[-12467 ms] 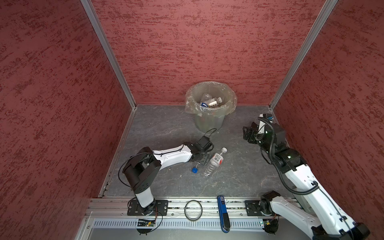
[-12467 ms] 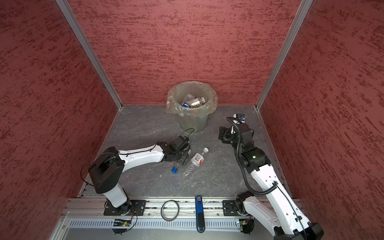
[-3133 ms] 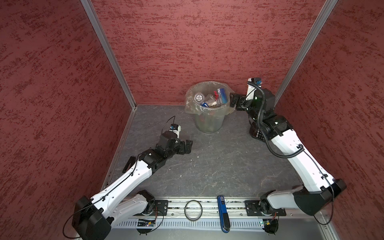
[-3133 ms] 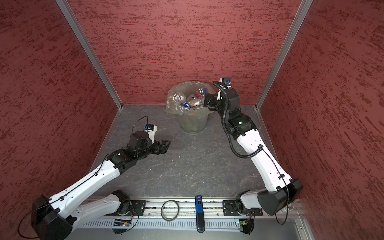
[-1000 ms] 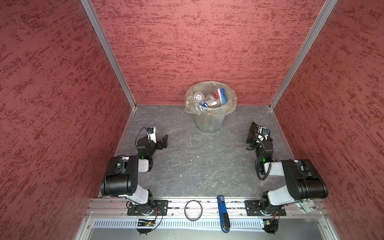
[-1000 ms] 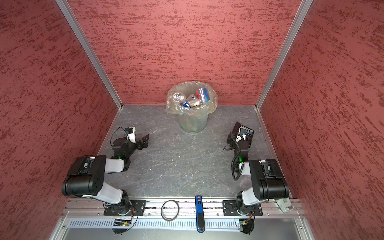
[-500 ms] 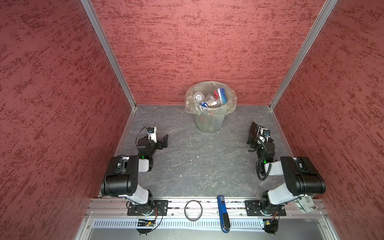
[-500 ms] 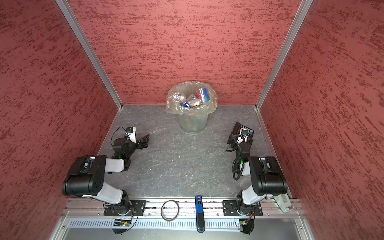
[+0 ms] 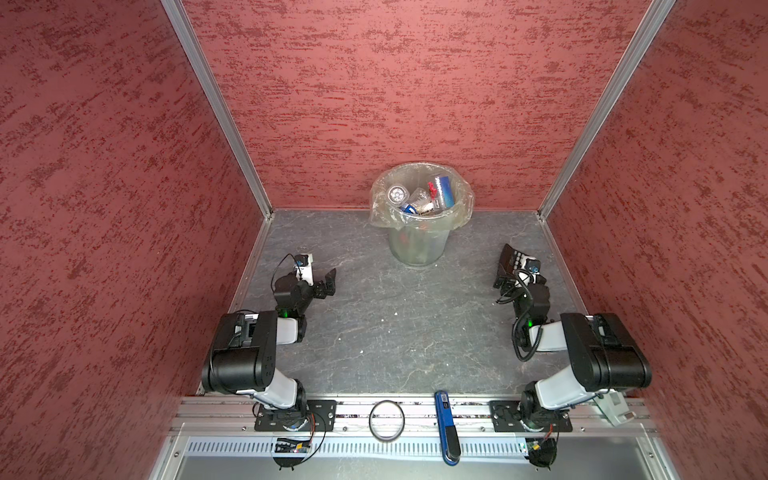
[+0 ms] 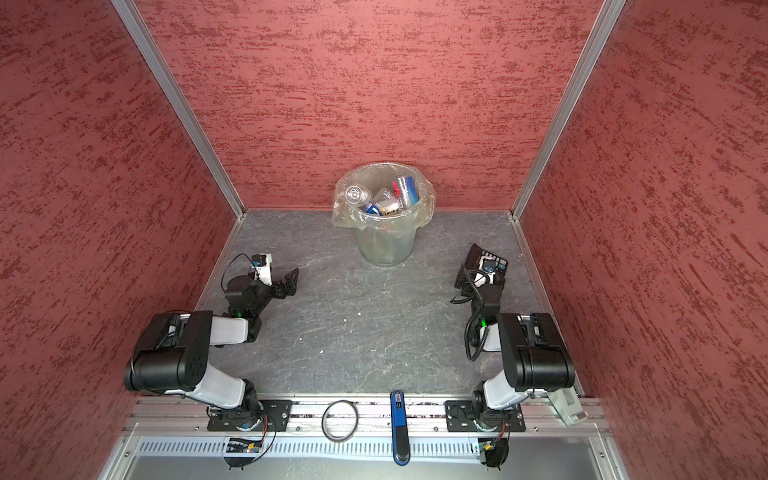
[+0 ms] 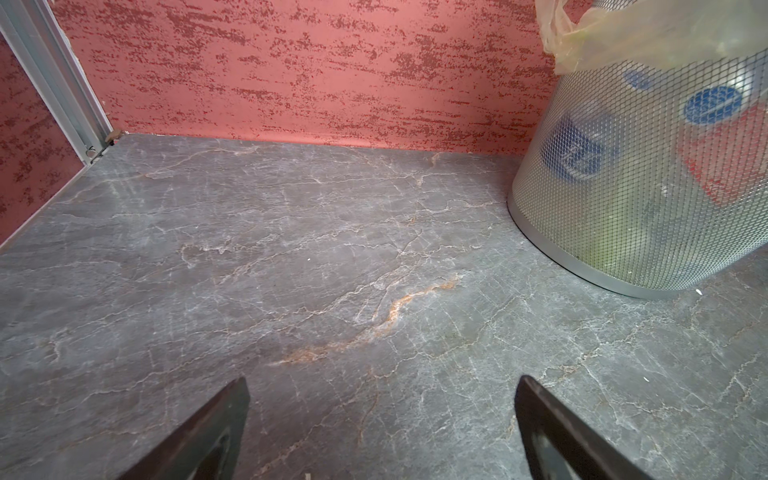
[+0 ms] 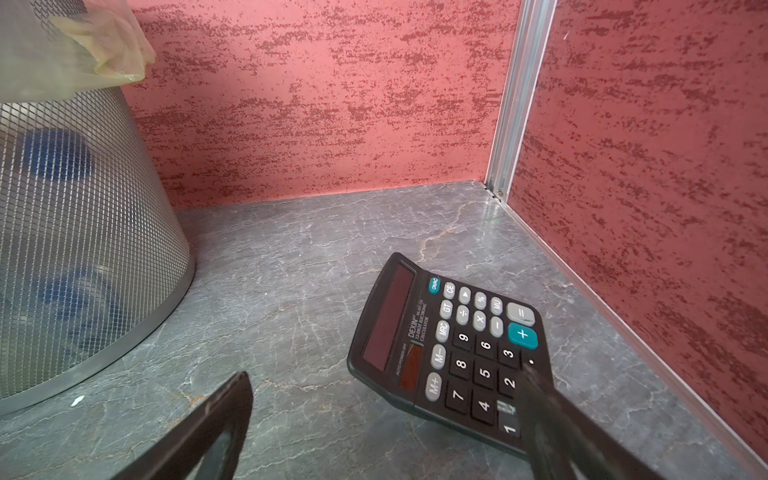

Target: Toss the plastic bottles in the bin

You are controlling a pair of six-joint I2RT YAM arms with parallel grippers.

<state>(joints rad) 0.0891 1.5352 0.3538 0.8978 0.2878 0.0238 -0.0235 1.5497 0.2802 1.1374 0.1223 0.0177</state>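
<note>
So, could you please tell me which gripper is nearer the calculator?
The right gripper: the calculator lies just ahead of it, partly behind one finger in its wrist view. The left gripper faces only bare floor and the bin.

From my seat the bin (image 11: 623, 174) is shiny metal mesh with a crinkly clear plastic bag (image 9: 380, 205) over it. The plastic bottles (image 9: 442, 189) inside look glossy. Counter (image 11: 291, 270) reads as matt grey veined stone, walls (image 9: 395, 83) rough red plaster, calculator (image 12: 449, 345) smooth black plastic.
</note>
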